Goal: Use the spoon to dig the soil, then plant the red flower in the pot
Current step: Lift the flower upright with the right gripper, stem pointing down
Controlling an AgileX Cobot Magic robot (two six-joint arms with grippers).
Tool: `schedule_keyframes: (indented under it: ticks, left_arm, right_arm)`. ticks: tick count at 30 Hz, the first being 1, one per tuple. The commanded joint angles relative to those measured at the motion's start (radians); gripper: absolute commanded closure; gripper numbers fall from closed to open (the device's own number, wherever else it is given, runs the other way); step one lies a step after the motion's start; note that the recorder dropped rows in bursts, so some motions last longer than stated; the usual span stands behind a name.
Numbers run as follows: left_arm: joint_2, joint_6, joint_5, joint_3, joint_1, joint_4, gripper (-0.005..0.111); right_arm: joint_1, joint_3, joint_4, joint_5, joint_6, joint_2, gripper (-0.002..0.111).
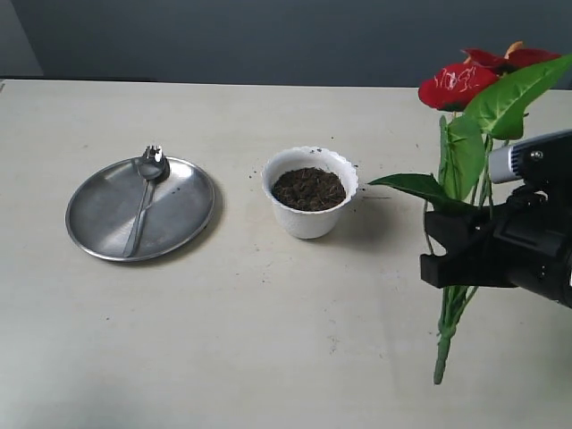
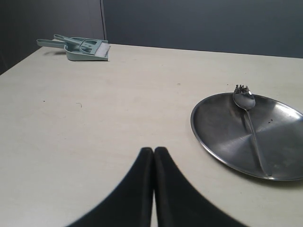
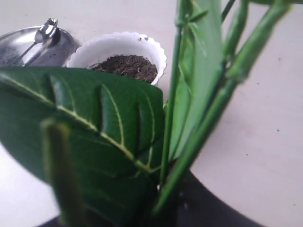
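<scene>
My right gripper [image 1: 451, 259] is clamped on the green stalks of the broad-leaved artificial red flower [image 1: 458, 85], holding it upright to the right of the small white scalloped pot [image 1: 308, 225] and apart from it. Dark crumbly soil [image 1: 308, 189] sits in the pot. My left gripper [image 2: 154, 158] has its black jaws pressed together on nothing, near the round steel plate [image 2: 222, 137] where the slim steel spoon [image 2: 251, 127] lies.

Pale table [image 1: 268, 357]: steel plate [image 1: 100, 219], white pot [image 1: 308, 225] (dustpan [image 2: 83, 49] too)
</scene>
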Motion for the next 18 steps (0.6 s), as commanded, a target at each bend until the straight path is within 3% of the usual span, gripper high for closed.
schedule_keyframes:
  ticks: [1,9,14,18]
  left_arm:
    - [-0.006,-0.002,-0.012,0.004,-0.002,0.0,0.106]
    - [-0.006,-0.002,-0.012,0.004,-0.002,0.0,0.106]
    - [-0.006,-0.002,-0.012,0.004,-0.002,0.0,0.106]
    - [-0.006,-0.002,-0.012,0.004,-0.002,0.0,0.106]
  right_arm:
    - [0.0,0.005,-0.003,-0.099,-0.149,-0.029,0.109]
    - [0.0,-0.035,0.102,-0.277,-0.318,-0.029,0.109]
    - [0.0,-0.12,0.144,-0.355,-0.536,-0.029,0.109]
    - [0.0,-0.175,0.129,-0.441,-0.547,-0.029,0.109]
